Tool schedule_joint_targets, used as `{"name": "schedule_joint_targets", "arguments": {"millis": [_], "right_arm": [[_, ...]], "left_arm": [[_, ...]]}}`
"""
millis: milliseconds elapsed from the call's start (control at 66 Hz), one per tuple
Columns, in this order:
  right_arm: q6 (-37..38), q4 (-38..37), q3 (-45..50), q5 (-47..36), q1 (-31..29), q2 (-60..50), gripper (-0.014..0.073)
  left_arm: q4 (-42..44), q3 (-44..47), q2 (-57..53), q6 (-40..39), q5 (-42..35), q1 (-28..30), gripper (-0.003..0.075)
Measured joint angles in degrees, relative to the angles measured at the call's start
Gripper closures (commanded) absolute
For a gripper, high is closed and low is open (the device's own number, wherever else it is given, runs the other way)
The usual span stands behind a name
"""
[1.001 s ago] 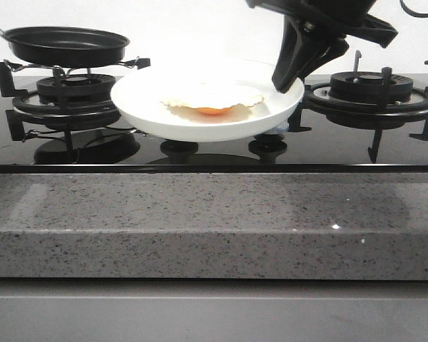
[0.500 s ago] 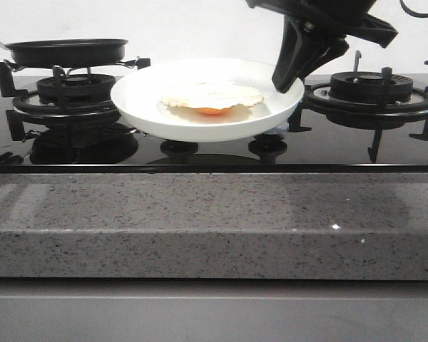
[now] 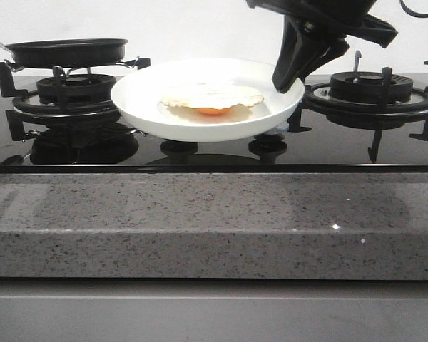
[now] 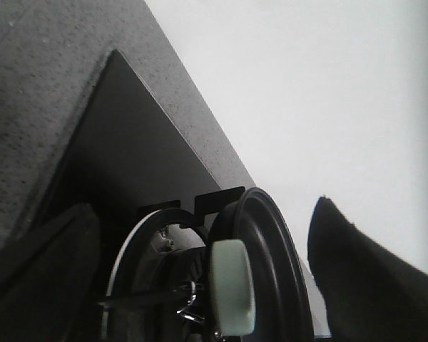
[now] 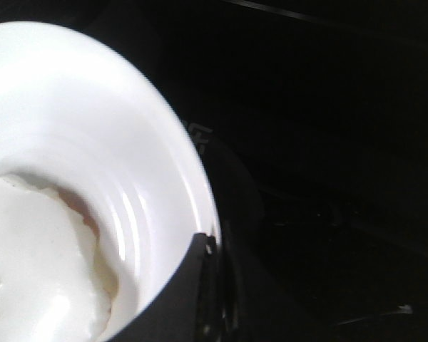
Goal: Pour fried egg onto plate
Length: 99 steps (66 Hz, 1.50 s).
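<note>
The white plate [image 3: 135,100] hangs slightly tilted over the middle of the stove. The fried egg [image 3: 212,96] lies on it with its orange yolk toward the front. My right gripper [image 3: 285,78] is shut on the plate's right rim. In the right wrist view one finger [image 5: 185,292] lies inside the rim of the plate [image 5: 93,128], next to the egg [image 5: 28,271]. The black frying pan [image 3: 68,51] sits level on the left burner. In the left wrist view my left gripper [image 4: 200,210] stands open, and the pan's pale handle end [image 4: 232,285] is between the spread fingers without touching them.
The left burner grate [image 3: 78,96] carries the pan, and the right burner grate [image 3: 371,92] stands bare beside the right arm. Two knobs [image 3: 180,147] sit under the plate on the black glass top. A speckled grey counter edge [image 3: 214,228] runs along the front.
The frying pan has tipped down from a tilt to level on the left burner, and its handle now sits lower. The plate, egg and right gripper have not moved.
</note>
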Motion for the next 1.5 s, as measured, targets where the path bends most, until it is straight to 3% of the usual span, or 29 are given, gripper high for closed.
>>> {"name": "schedule_joint_targets", "arguments": {"millis": [227,455,576,773,985,1243,1501], "right_arm": [[-0.14,0.00,0.00,0.00,0.00,0.00,0.0662],[-0.14,0.00,0.00,0.00,0.00,0.00,0.0662],[-0.14,0.00,0.00,0.00,0.00,0.00,0.0662],[-0.14,0.00,0.00,0.00,0.00,0.00,0.0662],[-0.14,0.00,0.00,0.00,0.00,0.00,0.0662],[-0.14,0.00,0.00,0.00,0.00,0.00,0.0662],[-0.14,0.00,0.00,0.00,0.00,0.00,0.0662]], "left_arm": [[7.39,-0.61,-3.38,-0.14,1.98,4.99,0.0130],[25.25,-4.14,-12.21,-6.34,2.20,3.98,0.0132],[38.40,-5.91,-17.80,-11.88,1.07,-0.53,0.0132],[61.86,-6.55,-25.88,-23.73,-0.65,-12.62,0.0132],[81.27,-6.12,-30.40,-36.24,-0.69,-25.39,0.0132],[87.96,3.37,-37.43,-41.89,-0.80,-34.37,0.0132],[89.77,15.33,-50.42,-42.89,-1.68,-35.13,0.0132]]}}
